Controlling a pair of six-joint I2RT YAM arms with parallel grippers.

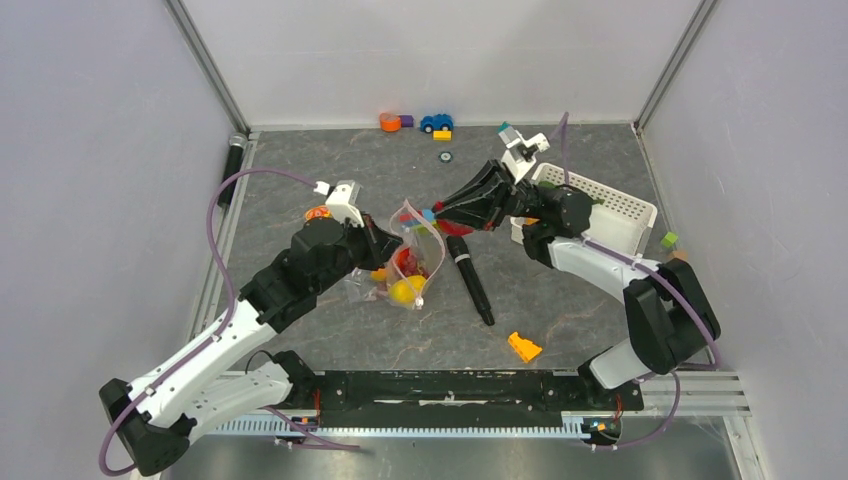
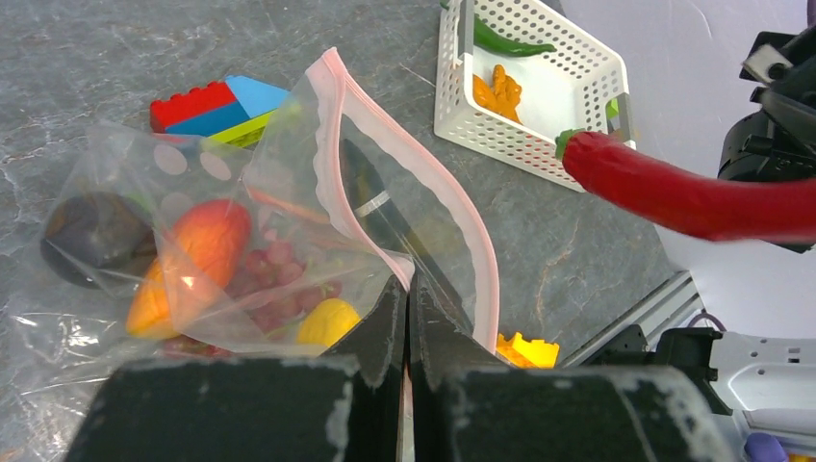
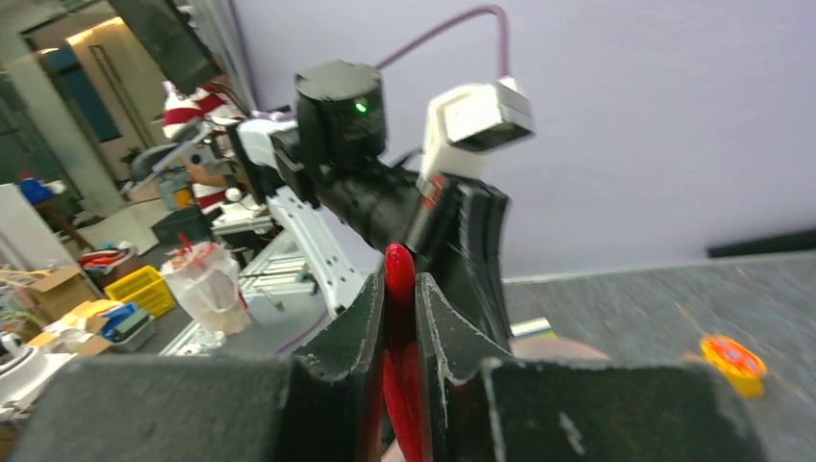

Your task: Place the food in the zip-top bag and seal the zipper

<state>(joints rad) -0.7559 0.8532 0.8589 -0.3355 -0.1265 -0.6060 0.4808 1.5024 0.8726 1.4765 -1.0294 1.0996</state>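
The clear zip-top bag (image 1: 415, 262) lies mid-table with its mouth propped open; its pink zipper (image 2: 339, 106) loops around the opening. Inside show an orange-red fruit (image 2: 197, 255), a dark purple one (image 2: 91, 236), a yellow one (image 2: 327, 320) and purple grapes. My left gripper (image 2: 406, 289) is shut on the zipper edge of the bag and holds it up; it also shows in the top view (image 1: 398, 238). My right gripper (image 3: 396, 284) is shut on a red chili (image 3: 398, 265) and hovers just right of the bag's mouth (image 1: 437, 212). The chili (image 2: 674, 197) points toward the opening.
A white lattice basket (image 1: 615, 205) at the right holds a green pepper (image 2: 510, 43) and an orange ginger root. A black microphone (image 1: 470, 280) lies beside and under the bag. An orange wedge block (image 1: 523, 346) sits near the front. Bricks (image 2: 212, 106) lie behind the bag, more at the back wall (image 1: 435, 124).
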